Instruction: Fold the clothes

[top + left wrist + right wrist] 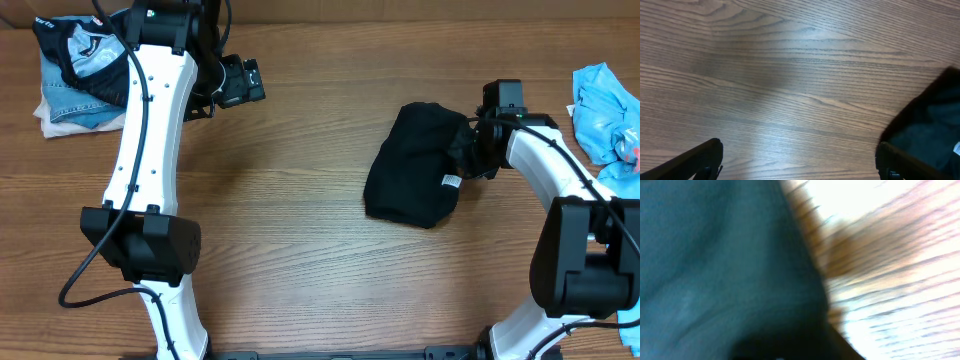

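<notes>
**Overhead:** A black T-shirt (415,165), folded into a rumpled bundle with its white neck label (450,181) showing, lies right of the middle of the table (290,230). The right gripper (472,150) meets the shirt's right edge; whether it grips cannot be told. The left gripper (243,82) hangs over the table's far left.

**Left wrist:** Its fingers (702,157) are spread wide and hold nothing above the table's wood grain.

**Right wrist:** Blurred dark fabric fills the left of the view, with the table to its right.
</notes>
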Robot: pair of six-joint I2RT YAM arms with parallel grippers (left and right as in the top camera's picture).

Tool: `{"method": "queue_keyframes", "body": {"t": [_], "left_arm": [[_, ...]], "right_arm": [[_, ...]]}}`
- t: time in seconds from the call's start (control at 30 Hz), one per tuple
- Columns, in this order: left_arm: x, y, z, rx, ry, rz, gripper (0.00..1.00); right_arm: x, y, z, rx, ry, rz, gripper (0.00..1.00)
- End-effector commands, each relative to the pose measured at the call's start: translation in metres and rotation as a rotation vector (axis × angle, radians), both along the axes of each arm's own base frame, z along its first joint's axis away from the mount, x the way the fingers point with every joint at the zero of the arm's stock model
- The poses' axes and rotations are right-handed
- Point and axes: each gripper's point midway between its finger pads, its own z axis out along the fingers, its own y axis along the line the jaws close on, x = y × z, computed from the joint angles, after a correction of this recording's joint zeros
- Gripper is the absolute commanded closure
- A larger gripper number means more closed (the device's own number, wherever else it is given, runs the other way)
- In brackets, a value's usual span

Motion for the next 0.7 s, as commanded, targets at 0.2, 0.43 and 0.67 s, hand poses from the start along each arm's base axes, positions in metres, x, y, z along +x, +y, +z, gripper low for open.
{"method": "queue_keyframes", "body": {"t": [0.2, 0.43, 0.67], "left_arm": [[-0.001, -0.002, -0.006, 0.018, 0.017, -0.04, 0.0], [-0.001, -0.001, -0.006, 0.018, 0.017, -0.038, 0.0], [-0.002, -0.002, -0.006, 0.016, 0.018, -0.041, 0.0]], "right_arm": [[-0.015, -0.046, -0.011, -0.221, 0.075, -0.181, 0.69], [-0.028, -0.072, -0.004, -0.293, 0.131, -0.25, 0.39], [-0.025, -0.077, 0.056, -0.281, 0.177, -0.294, 0.32]]}}
